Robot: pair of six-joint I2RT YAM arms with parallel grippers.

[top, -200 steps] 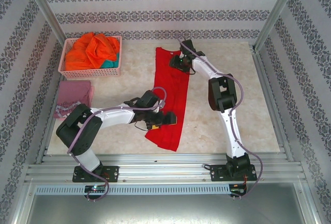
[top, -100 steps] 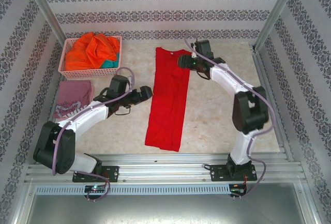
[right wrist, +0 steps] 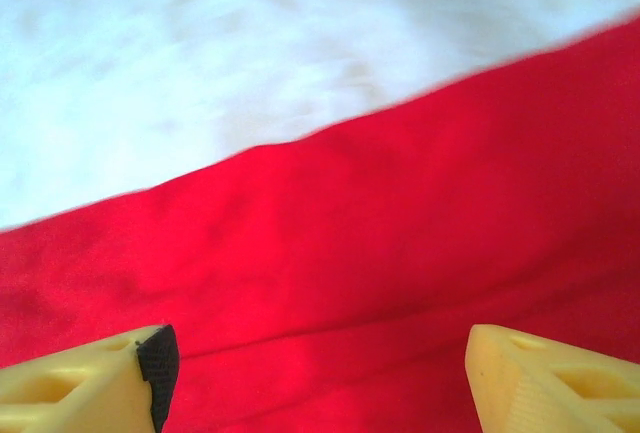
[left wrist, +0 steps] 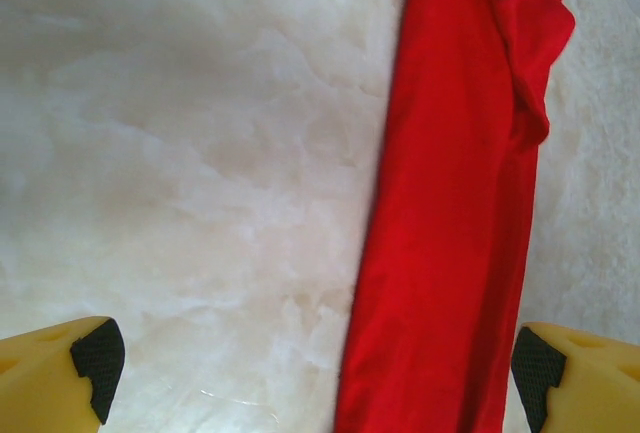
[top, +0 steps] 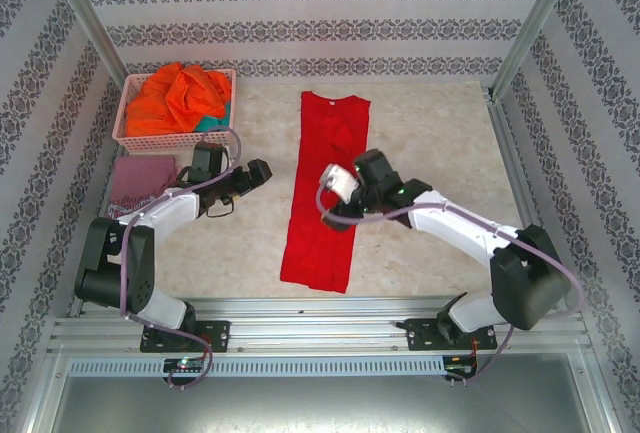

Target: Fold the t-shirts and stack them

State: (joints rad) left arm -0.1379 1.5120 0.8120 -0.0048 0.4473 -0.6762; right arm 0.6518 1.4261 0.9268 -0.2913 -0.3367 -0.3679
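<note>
Status: roughly a third in, by my read. Maroon t-shirt sits folded just in front of the pink basket, so that looks like the start of the stack. Red t-shirt lies on the table to the right of the basket and apart from it. It is already folded lengthwise into a long narrow strip running from basket level toward the arm bases, and one sleeve is tucked in with a ripple at the far end. Cross folds not yet done, then it has to go onto the maroon one. Orange t-shirts and a teal one are bunched inside the basket, not started. Left gripper is in front and to the right of the basket, over bare table short of the strip's left edge, jaws wide with nothing between the pads. Right gripper hangs over the middle of the red strip, further right of the basket. Its jaws are spread with no cloth pinched, only red fabric below in the wrist view. Likely next: grab one end of the strip and fold it over.
</note>
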